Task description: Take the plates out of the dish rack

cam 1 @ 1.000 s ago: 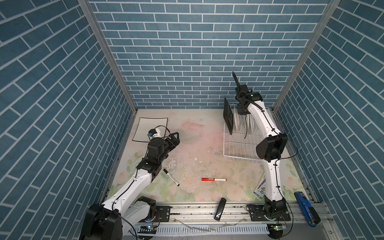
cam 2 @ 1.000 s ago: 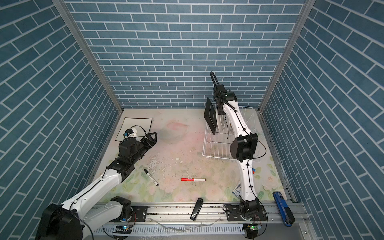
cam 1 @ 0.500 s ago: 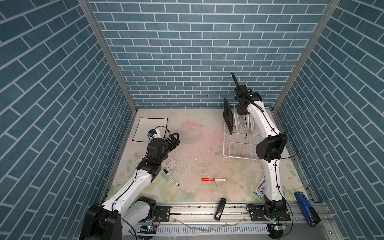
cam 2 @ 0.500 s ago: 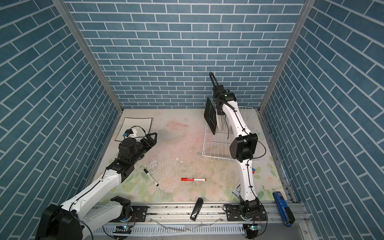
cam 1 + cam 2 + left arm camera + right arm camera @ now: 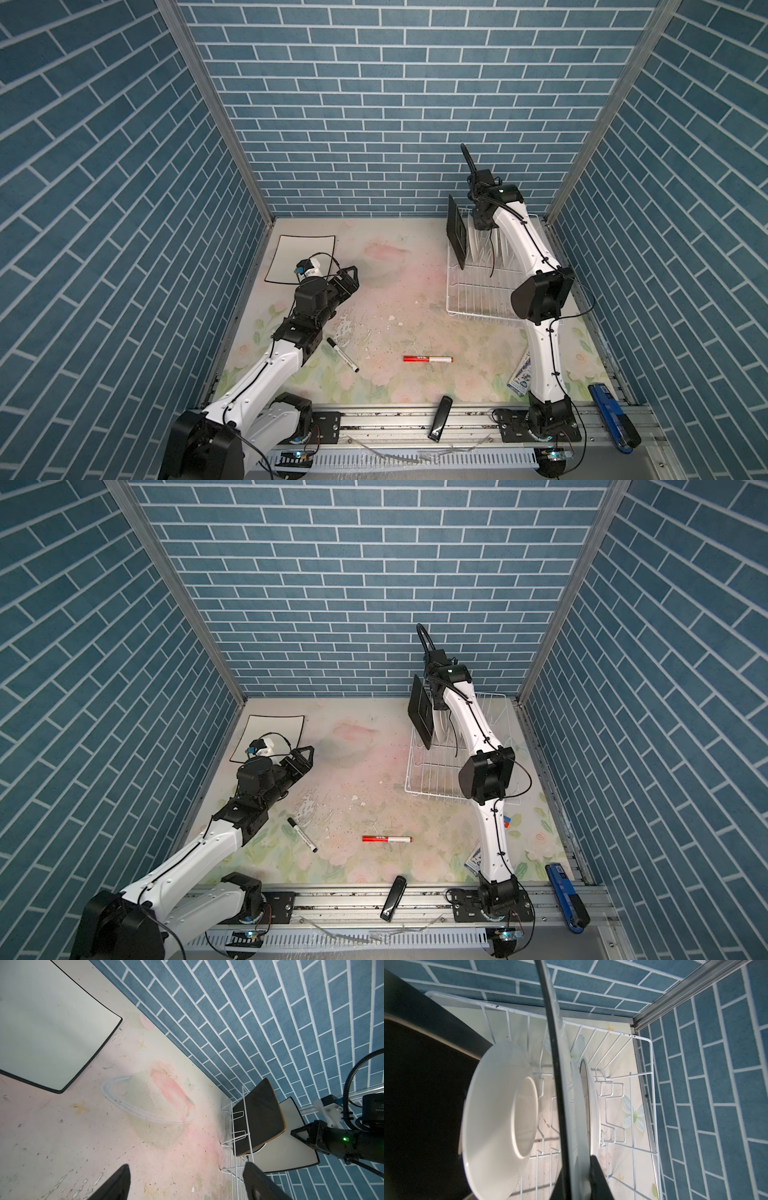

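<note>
Blue brick-patterned walls close 3 sides of a floral worktop (image 5: 395,291). At its far right corner sits the white wire dish rack (image 5: 473,299). The right gripper (image 5: 301,1136) reaches down into the rack from above, its jaws pressed together on the upper edge of a black-rimmed square plate (image 5: 291,1153).

That plate stands on edge among the prongs. Its faces turn toward the worktop's left and right edges, so its plane runs front to back. In the right wrist view a round white plate (image 5: 496,1105) stands just beside 1 face, with the matte-black plate (image 5: 456,232) beyond it at the rack's left end. A 2nd round plate (image 5: 591,1105) sits close against the other face.

With neighbours on both sides, the lift probably has to go straight up along the plate's own plane, with no sideways swing.

The left gripper (image 5: 347,279) hovers with jaws spread and empty, well apart from the rack near the far left corner. It is just beside an unloaded square plate (image 5: 301,257) lying flat there.
</note>
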Controlling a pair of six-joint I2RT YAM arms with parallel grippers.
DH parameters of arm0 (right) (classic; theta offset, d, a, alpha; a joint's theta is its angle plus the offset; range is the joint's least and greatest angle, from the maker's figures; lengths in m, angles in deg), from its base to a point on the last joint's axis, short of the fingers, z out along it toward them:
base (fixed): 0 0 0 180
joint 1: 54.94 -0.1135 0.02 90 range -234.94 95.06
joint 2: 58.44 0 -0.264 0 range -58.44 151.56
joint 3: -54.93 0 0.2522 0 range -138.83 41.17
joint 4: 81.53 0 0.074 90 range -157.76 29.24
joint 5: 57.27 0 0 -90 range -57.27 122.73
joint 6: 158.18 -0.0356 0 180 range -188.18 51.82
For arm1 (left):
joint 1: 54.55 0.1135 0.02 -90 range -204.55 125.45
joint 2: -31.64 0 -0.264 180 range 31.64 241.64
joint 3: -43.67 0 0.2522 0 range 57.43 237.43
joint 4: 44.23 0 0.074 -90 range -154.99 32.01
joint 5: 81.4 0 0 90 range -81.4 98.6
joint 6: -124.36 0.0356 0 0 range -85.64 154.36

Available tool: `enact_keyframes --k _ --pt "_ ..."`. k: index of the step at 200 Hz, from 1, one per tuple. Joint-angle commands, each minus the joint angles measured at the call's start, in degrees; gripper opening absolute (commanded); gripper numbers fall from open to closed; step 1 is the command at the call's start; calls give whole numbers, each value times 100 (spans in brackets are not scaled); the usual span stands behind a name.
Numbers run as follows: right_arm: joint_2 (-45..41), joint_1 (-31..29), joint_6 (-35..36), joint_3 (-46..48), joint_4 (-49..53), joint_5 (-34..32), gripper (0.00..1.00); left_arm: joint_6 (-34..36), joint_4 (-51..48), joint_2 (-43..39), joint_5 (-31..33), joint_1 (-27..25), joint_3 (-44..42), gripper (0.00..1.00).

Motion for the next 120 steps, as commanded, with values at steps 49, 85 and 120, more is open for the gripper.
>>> enact_keyframes --k 49,85,120 --pt "-641 -63 285 -235 -283 -566 0 83 -51 -3 53 -29 -75 87" --pt "-824 -76 268 -240 -295 -524 0 84 -42 -6 48 -30 -88 87" --pt "-908 -120 333 -234 -344 -618 0 75 -34 -7 35 -30 -97 87"
